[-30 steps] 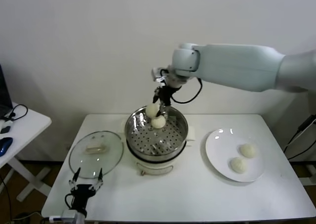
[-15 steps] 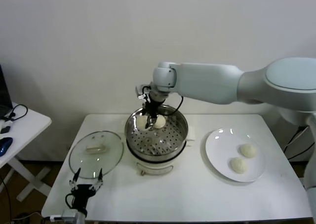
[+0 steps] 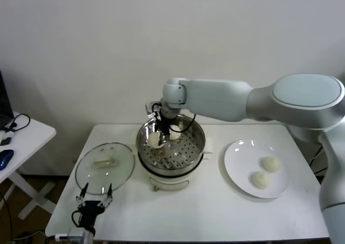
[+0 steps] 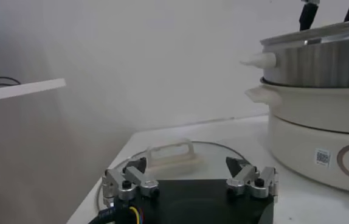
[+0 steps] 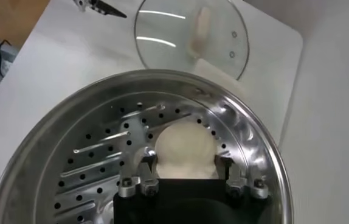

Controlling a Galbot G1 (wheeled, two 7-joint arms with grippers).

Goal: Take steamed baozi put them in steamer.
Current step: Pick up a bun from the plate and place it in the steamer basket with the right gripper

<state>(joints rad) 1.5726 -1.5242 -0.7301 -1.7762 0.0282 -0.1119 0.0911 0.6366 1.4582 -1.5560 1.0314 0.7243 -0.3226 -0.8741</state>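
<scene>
Inside the steamer point(image 3: 171, 147), the right pincer point(image 5: 183, 167) reaches down, pinching 1 baozi point(image 5: 184, 150).

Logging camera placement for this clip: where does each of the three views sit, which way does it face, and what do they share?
Head view: high on the robot, looking forward and down at the white table; shows the right arm reaching into the steamer, and the left tool by the glass lid.
Left wrist view: low over the table, facing sideways; own open left tool, lid, steamer wall.
Right wrist view: above the steamer, looking down; right tool shut on a baozi.
Shared: steamer and lid appear in all three.
</scene>
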